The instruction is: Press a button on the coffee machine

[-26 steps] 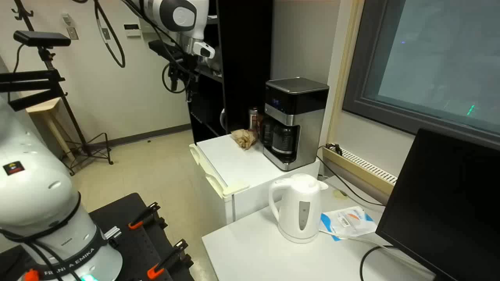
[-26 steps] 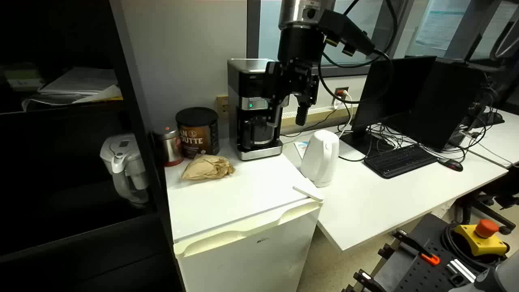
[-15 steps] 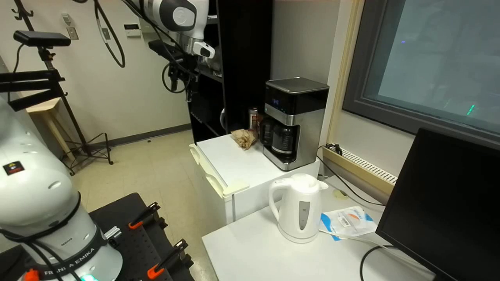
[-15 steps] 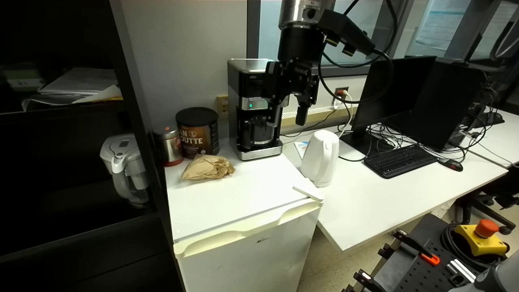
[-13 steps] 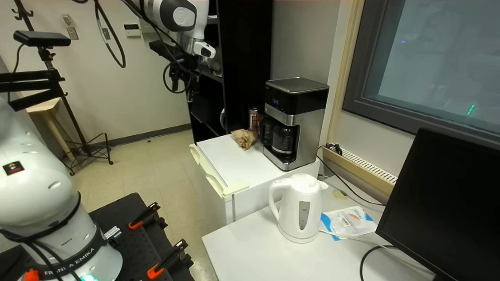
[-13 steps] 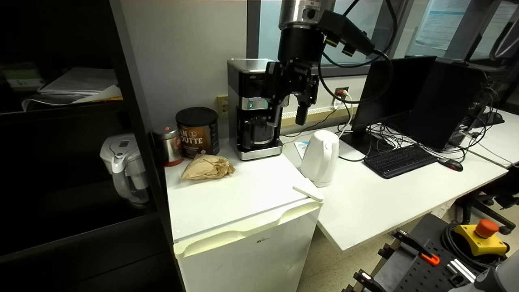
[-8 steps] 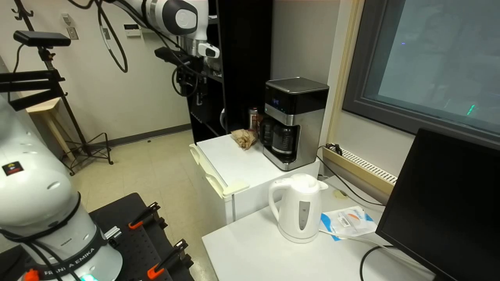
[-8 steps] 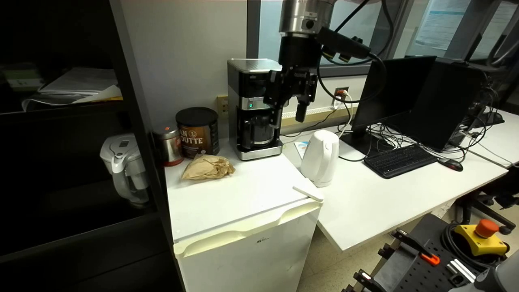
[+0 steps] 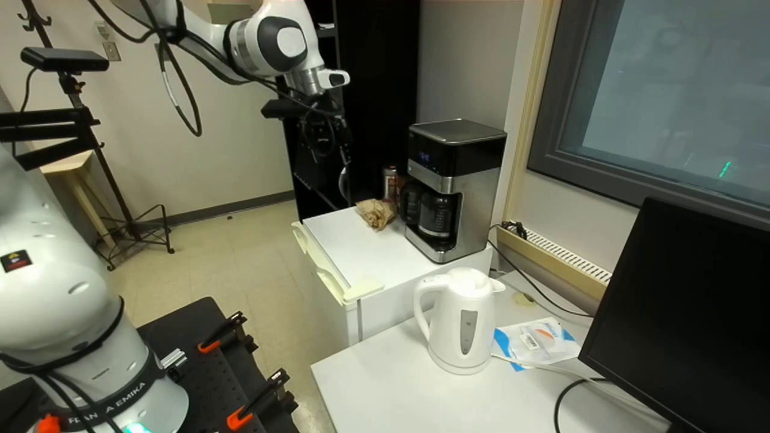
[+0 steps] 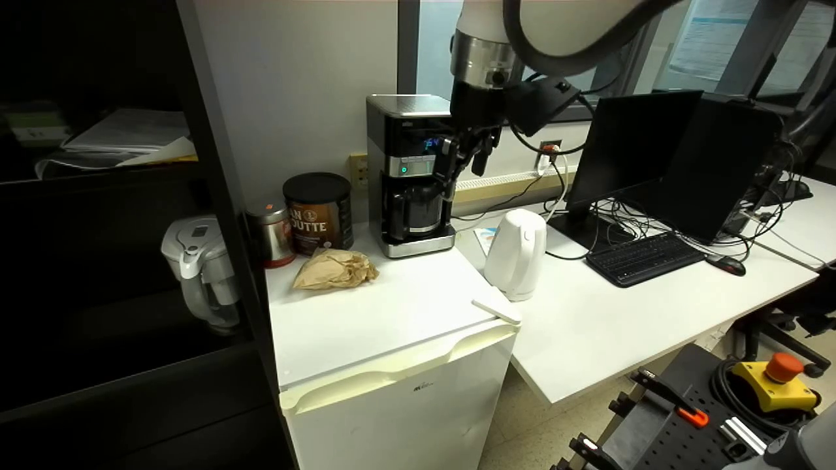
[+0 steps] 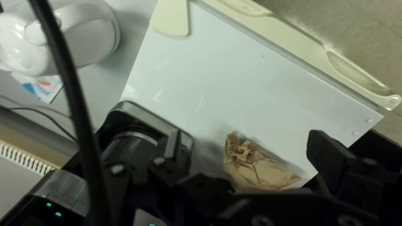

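Note:
The coffee machine is a black and silver box with a glass carafe, standing on the white fridge top in both exterior views. A blue display and a green-lit button strip show on its front. In the wrist view the machine is at lower left with small green lights, partly hidden by the cable and a finger. My gripper is tilted in the air in front of the machine, apart from it. It partly overlaps the machine's right side in an exterior view. In the wrist view its fingers are wide apart with nothing held.
A crumpled brown paper bag, a coffee can and a metal canister stand left of the machine. A white kettle stands on the lower desk. A black shelf rises beside the fridge. A monitor stands on the desk.
The arm has moved toward the coffee machine, rightward in an exterior view, and the wrist has tilted. The machine's blue display is now uncovered. The objects have not moved.

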